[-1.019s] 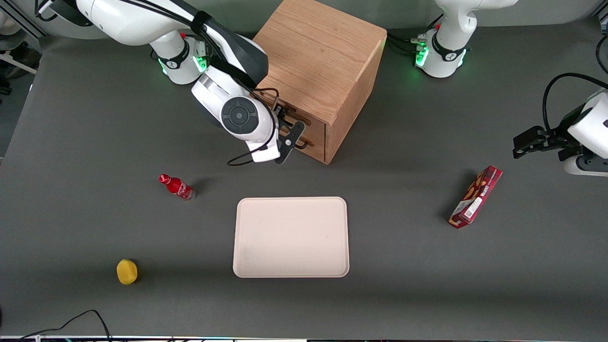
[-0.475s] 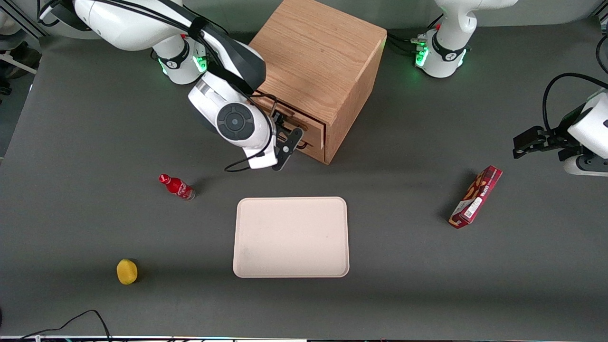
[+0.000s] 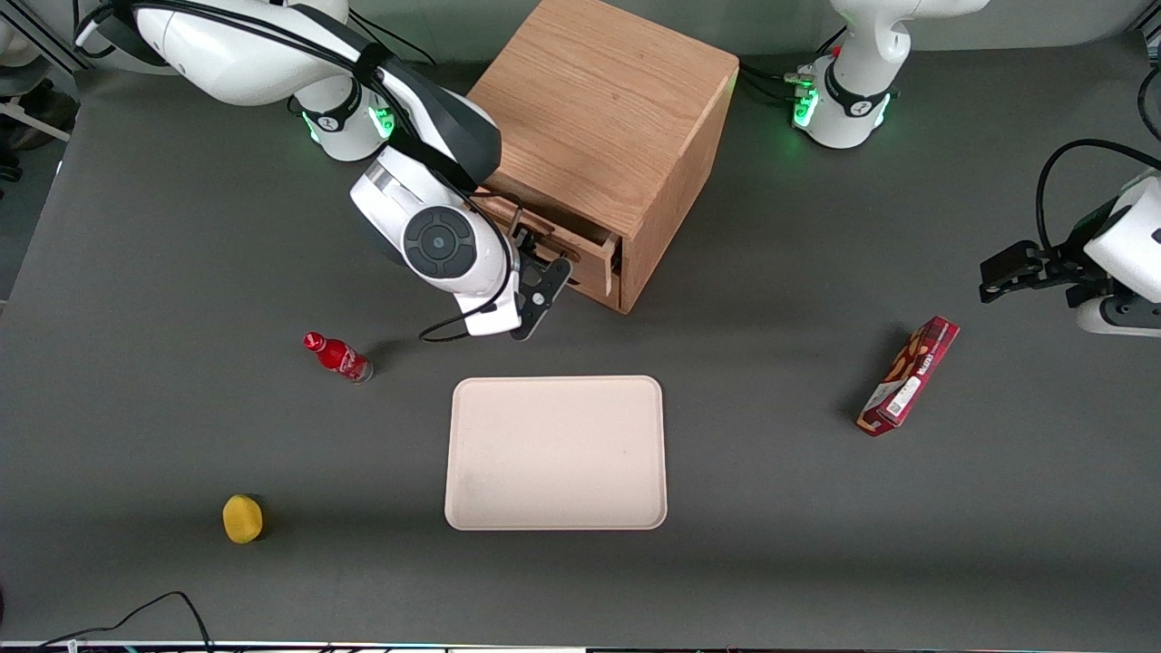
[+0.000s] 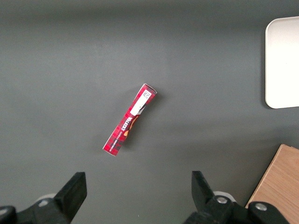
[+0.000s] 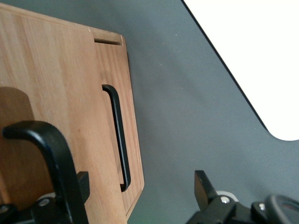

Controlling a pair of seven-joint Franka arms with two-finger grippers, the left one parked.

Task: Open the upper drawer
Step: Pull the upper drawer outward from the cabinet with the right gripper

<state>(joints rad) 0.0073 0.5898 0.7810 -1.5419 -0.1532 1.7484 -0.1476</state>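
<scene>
Sitting low in the front view, toward the working arm's end of the bench [image 3: 816,562], is a small yellow round object [image 3: 242,519]. Farther from the camera than it, a little red bottle [image 3: 337,356] stands upright. Next comes the claw [image 3: 542,263], in the upper middle of the frame, right in front of the wooden cabinet [image 3: 608,118] at drawer height. Its fingers are spread well apart in the right wrist view, and one finger [image 5: 51,154] lies over the wood of a drawer front; whether it touches the handle cannot be told.

A pale empty tray [image 3: 556,452] lies flat at the centre of the frame, nearer the camera than the claw. The upper drawer [image 3: 580,238] stands partly out of the cabinet, its wooden side wall showing just under the cabinet's top edge. The lower drawer [image 3: 599,277] beneath it sits flush, and its black bar handle [image 5: 119,135] shows bare in the right wrist view. A red snack box [image 3: 909,375] lies at mid-height toward the parked arm's end, well apart from the tray.
</scene>
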